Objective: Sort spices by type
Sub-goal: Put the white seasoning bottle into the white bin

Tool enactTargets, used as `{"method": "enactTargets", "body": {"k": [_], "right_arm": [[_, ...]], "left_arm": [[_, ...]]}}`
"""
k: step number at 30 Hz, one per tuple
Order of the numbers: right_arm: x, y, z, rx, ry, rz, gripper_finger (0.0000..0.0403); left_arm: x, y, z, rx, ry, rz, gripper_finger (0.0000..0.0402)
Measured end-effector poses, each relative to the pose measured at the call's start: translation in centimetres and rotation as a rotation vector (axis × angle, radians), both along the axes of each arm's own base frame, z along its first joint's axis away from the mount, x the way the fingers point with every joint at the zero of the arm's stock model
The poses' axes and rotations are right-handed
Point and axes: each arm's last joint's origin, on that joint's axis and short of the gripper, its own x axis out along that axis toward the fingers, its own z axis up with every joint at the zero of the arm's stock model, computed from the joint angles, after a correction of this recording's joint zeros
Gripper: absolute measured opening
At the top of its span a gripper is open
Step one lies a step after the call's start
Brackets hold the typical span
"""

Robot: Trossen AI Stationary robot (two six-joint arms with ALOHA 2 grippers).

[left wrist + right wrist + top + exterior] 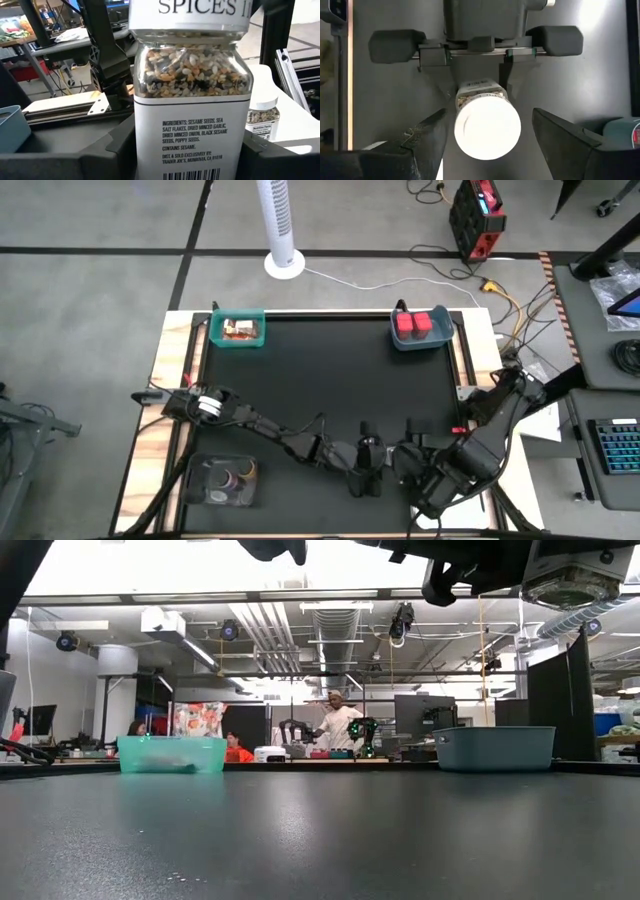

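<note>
I see the left gripper clamped on one white-capped seasoning bottle near the table's front edge, w/ the right gripper fingers apart either side of its cap, not touching; 2 red boxes in the blue-grey bin.

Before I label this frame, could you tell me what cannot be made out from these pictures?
Left wrist view: the seasoning bottle's cap lettering is cut off by the top edge.
Right wrist view: the white cap hides its label.
High view: the arms cover that bottle; jars in the clear tray are too small to identify.
Low view: the walls of the teal bin and blue-grey bin hide their contents.
</note>
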Motion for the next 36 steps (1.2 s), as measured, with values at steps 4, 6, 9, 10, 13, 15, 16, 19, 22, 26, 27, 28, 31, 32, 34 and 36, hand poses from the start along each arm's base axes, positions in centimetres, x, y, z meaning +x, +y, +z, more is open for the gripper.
{"method": "enactTargets", "body": {"k": [4,6,9,10,13,15,16,19,22,26,27,28,31,32,34,36], "right_arm": [[0.0,0.0,-0.1,0.013,0.02,-0.001,0.0269],[0.0,0.0,-0.1,0.021,0.025,-0.006,0.0266],[0.0,0.0,-0.2,0.021,0.026,-0.005,0.0262],[0.0,0.0,-0.2,0.021,0.027,-0.005,0.026],[0.0,0.0,-0.2,0.02,0.027,-0.005,0.0256],[0.0,0.0,-0.2,0.019,0.027,-0.003,0.0251],[0.0,0.0,-0.2,0.02,0.027,-0.003,0.0247],[0.0,0.1,-0.2,0.02,0.026,0.002,0.0229],[0.0,0.1,-0.2,0.02,0.027,0.002,0.0204],[0.0,0.1,-0.2,0.02,0.028,0.003,0.0199],[0.0,0.0,-0.1,0.02,0.029,0.004,0.0199],[-0.1,0.0,-0.1,0.02,0.031,0.009,0.0199],[-0.4,-0.2,0.4,0.047,0.045,0.017,0.0199],[-0.6,-0.3,0.7,0.071,0.053,0.02,0.0199],[-1.1,-0.7,1.4,0.128,0.067,0.021,0.0199],[-2.0,-0.9,2.2,0.191,0.071,-0.006,0.0199]], "left_arm": [[-0.1,-0.2,0.2,-0.008,-0.013,-0.019,0.0185],[-0.1,-0.4,0.3,-0.011,-0.021,-0.023,0.0185],[-0.1,-0.4,0.4,-0.014,-0.029,-0.024,0.0185],[-0.1,-0.4,0.4,-0.014,-0.03,-0.024,0.0185],[-0.1,-0.4,0.5,-0.019,-0.034,-0.023,0.0185],[-0.1,-0.5,0.7,-0.021,-0.038,-0.024,0.0185],[-0.1,-0.5,0.8,-0.021,-0.04,-0.025,0.0185],[0.0,-0.6,1.0,-0.023,-0.044,-0.025,0.0194],[0.0,-0.6,1.1,-0.024,-0.047,-0.025,0.0214],[0.0,-0.7,1.3,-0.027,-0.055,-0.027,0.0227],[-0.1,-0.7,1.4,-0.03,-0.056,-0.027,0.0228],[-0.1,-0.7,1.4,-0.033,-0.056,-0.027,0.0229],[-0.1,-0.7,1.3,-0.04,-0.047,-0.027,0.023],[-0.1,-0.8,1.2,-0.044,-0.037,-0.028,0.0231],[-0.1,-0.8,0.9,-0.049,-0.013,-0.032,0.0231],[-0.2,-0.9,0.8,-0.056,0.002,-0.035,0.0232]]}}
